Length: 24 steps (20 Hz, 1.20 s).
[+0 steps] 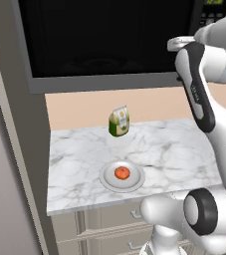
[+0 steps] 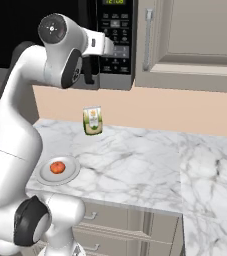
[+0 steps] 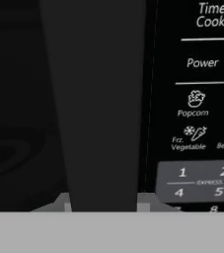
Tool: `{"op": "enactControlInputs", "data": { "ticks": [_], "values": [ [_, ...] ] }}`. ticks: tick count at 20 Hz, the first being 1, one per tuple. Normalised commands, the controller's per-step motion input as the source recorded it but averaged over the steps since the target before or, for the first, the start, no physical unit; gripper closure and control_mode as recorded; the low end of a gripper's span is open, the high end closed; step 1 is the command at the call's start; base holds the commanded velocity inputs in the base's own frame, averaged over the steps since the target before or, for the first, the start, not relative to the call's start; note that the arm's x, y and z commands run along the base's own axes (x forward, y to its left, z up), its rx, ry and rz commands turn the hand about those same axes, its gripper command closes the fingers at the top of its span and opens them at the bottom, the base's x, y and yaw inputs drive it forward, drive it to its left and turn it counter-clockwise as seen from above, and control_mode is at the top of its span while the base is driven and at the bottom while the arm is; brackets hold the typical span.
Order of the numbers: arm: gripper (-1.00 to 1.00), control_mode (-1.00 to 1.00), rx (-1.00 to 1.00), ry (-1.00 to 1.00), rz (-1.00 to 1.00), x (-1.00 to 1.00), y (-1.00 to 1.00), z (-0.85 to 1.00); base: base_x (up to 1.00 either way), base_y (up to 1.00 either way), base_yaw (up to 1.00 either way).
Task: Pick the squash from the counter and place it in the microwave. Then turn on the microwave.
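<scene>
The squash [image 1: 122, 173] [image 2: 58, 167], a small orange-red lump, lies on a white plate [image 1: 134, 185] [image 2: 72, 175] near the front of the marble counter [image 1: 174, 149] [image 2: 135, 165]. The microwave [image 1: 109, 40] [image 2: 116, 30] hangs above the counter with its dark glass door closed. My arm reaches up to it. In the hand view my gripper [image 3: 105, 202] is shut on the vertical black handle [image 3: 101, 99], one fingertip [image 3: 64, 203] pressed against each side. The button panel [image 3: 197, 99] is just right of the handle.
A green-and-white carton [image 1: 119, 122] [image 2: 92, 120] stands upright behind the plate, near the beige back wall. A beige wall cabinet [image 2: 195, 35] hangs right of the microwave. Drawer fronts [image 1: 109, 224] sit below the counter edge. A tall side panel [image 1: 15, 149] bounds the counter's left.
</scene>
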Motion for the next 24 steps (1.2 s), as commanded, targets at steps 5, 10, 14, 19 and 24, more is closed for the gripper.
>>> {"op": "enactControlInputs", "data": {
  "ticks": [5, 10, 14, 19, 24],
  "values": [
    [1.00, -1.00, 0.00, -0.11, -0.11, -0.59, 0.00, 0.03, 0.00, 0.00, 0.00],
    [1.00, -1.00, 0.00, -0.08, -0.12, -0.64, 0.00, 0.10, 0.00, 0.00, 0.00],
    [1.00, -1.00, 0.00, -0.07, -0.10, -0.68, 0.00, 0.13, 0.00, 0.00, 0.00],
    [1.00, -1.00, 0.00, -0.07, -0.09, -0.66, 0.00, 0.18, 0.00, 0.00, 0.00],
    [1.00, -1.00, 0.00, -0.07, -0.07, -0.67, 0.00, 0.20, 0.00, 0.00, 0.00]
  ]
}}
